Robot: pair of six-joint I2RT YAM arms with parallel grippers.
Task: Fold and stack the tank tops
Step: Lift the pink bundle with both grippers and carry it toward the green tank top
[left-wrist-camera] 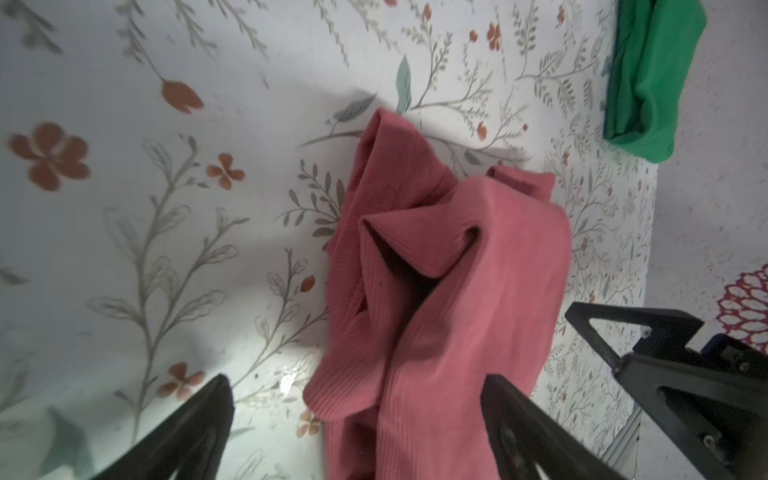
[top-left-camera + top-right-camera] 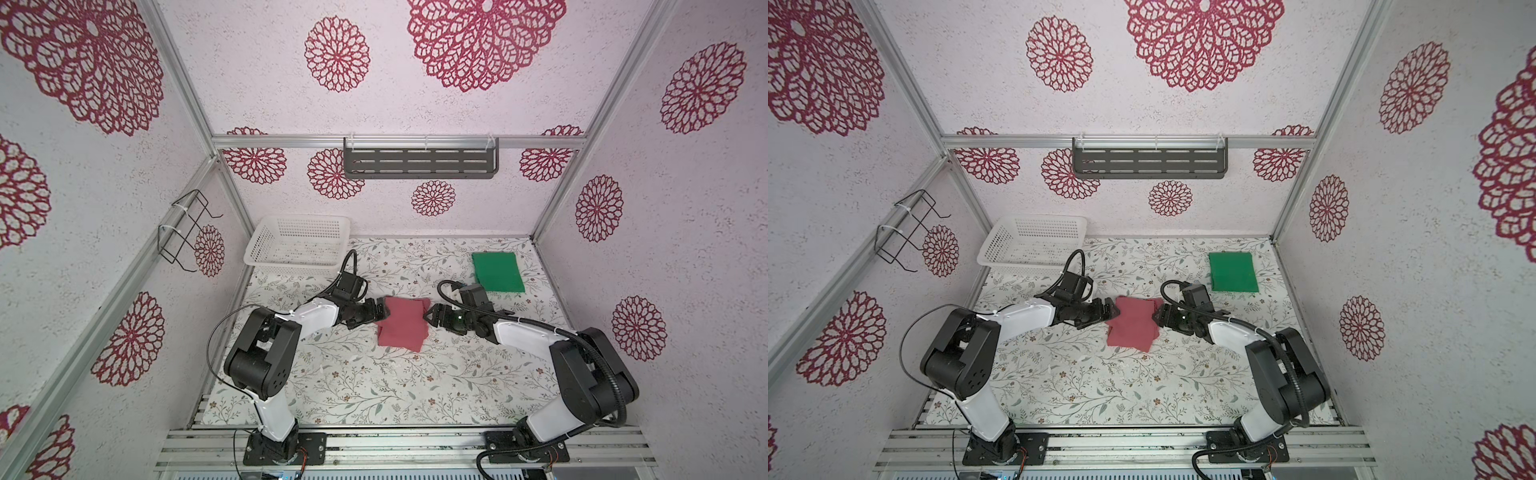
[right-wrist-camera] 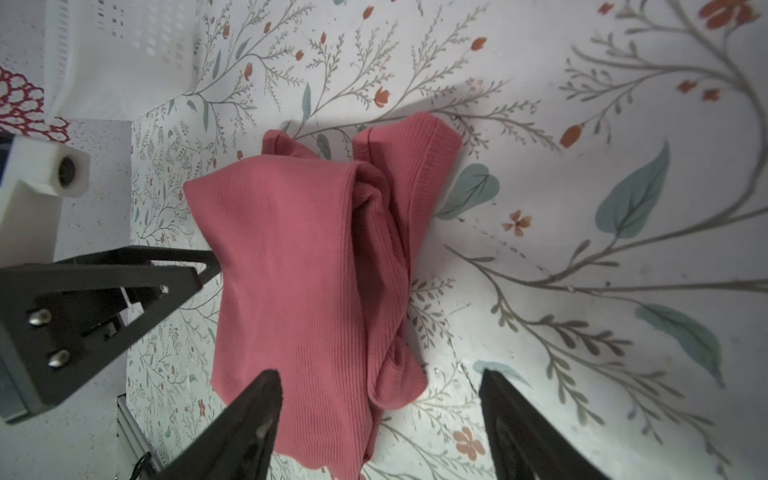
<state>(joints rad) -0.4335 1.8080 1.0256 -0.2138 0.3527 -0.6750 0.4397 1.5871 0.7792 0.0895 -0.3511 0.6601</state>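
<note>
Right of the basket (image 2: 299, 232), along the back of the table (image 2: 353, 386): the green top (image 2: 497, 272), folded square and well apart from the basket. I read it as the base waiting for the stack.
Red top (image 2: 401, 326): nearer me than the basket and to its right. It is folded small but loose, with one flap puffed up in the left wrist view.
Left fingers (image 2: 379, 308): spread wide at the red top's basket-side edge, gripping nothing.
Right fingers (image 2: 431, 312): spread at the edge away from the basket, gripping nothing. I judge both are moving in to grip the fold.
Count: two tops, one basket, two sets of fingers.
</note>
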